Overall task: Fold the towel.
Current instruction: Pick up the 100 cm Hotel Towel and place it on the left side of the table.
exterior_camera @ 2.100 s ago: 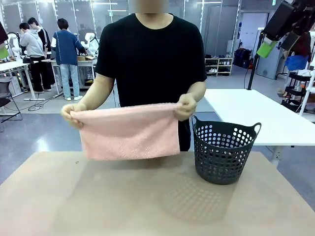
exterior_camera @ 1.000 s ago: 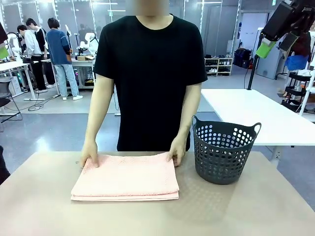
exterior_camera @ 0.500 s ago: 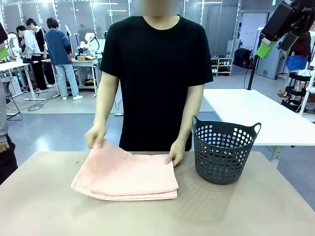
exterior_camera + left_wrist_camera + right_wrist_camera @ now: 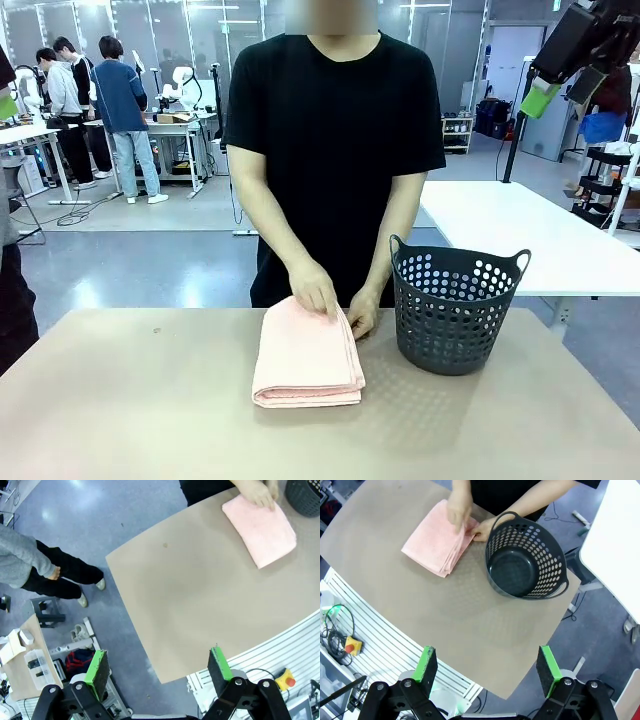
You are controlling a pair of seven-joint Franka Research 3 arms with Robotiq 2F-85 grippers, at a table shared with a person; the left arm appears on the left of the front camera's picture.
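Folded towel [image 4: 308, 355], no readable print

bright even light, sharp, wide-angle distortion

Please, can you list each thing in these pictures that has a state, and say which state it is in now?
Pale pink terry cloth towel: folded into a narrow stack, lying flat on the table.
Dark perforated plastic basket: upright, empty, beside the towel.
Person's hands: one over the top of the towel's far end, the other at its side edge.
Left gripper: jaws open, holding nothing, high above the table.
Right gripper: jaws open, holding nothing, high above the table.
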